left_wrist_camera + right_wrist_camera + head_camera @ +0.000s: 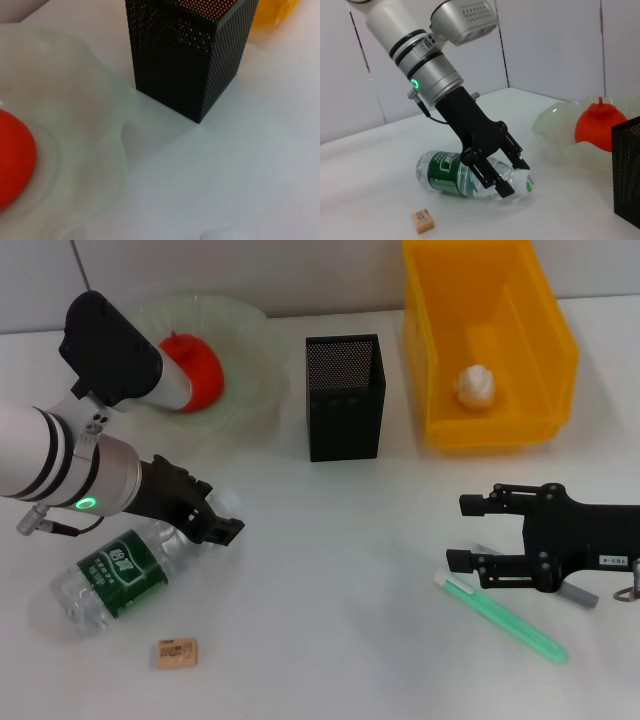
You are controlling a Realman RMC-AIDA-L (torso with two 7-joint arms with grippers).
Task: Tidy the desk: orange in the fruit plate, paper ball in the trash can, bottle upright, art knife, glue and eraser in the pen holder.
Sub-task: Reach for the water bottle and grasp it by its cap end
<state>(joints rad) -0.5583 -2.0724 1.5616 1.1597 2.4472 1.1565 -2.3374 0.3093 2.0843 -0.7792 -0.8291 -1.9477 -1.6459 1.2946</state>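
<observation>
The widest open stretch of white desk (330,590) runs down the middle, between the lying water bottle (115,575) on the left and the green glue stick (505,620) on the right. The left gripper (222,520) straddles the bottle's capped end, fingers spread, blocking approach there. A small eraser (176,653) lies just in front of the bottle. The black mesh pen holder (345,397) stands upright, with narrow lanes separating it from the pale green fruit plate (250,360) and the yellow bin (490,340). The right gripper (462,532) hovers open beside the glue stick.
</observation>
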